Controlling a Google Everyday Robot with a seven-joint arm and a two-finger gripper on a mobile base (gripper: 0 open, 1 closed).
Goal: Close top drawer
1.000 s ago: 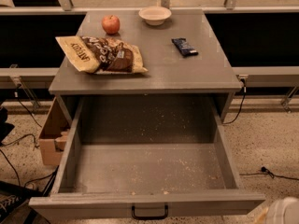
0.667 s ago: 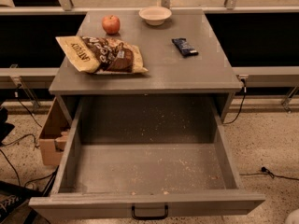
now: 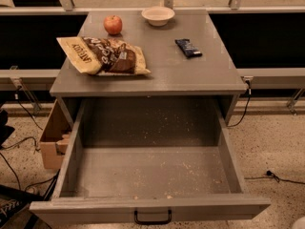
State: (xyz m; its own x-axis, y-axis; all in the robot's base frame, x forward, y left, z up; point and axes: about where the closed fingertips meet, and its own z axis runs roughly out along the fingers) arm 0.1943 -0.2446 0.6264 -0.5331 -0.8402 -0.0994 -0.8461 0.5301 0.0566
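Note:
The top drawer (image 3: 152,173) of the grey cabinet stands pulled far out toward the camera. Its floor is speckled with crumbs and holds nothing else. Its front panel (image 3: 95,210) runs along the bottom edge of the camera view, with a small black bar handle (image 3: 152,218) at its middle. My gripper does not show; only a pale sliver of my arm (image 3: 300,223) sits in the bottom right corner, to the right of the drawer front and apart from it.
On the cabinet top (image 3: 162,75) lie a snack bag (image 3: 102,55), a red apple (image 3: 113,24), a white bowl (image 3: 157,15) and a dark bar (image 3: 188,47). A cardboard box (image 3: 51,140) stands at the drawer's left. Cables cross the speckled floor on both sides.
The pale arm part at the bottom right has slid down and almost out of the picture. The drawer has not moved.

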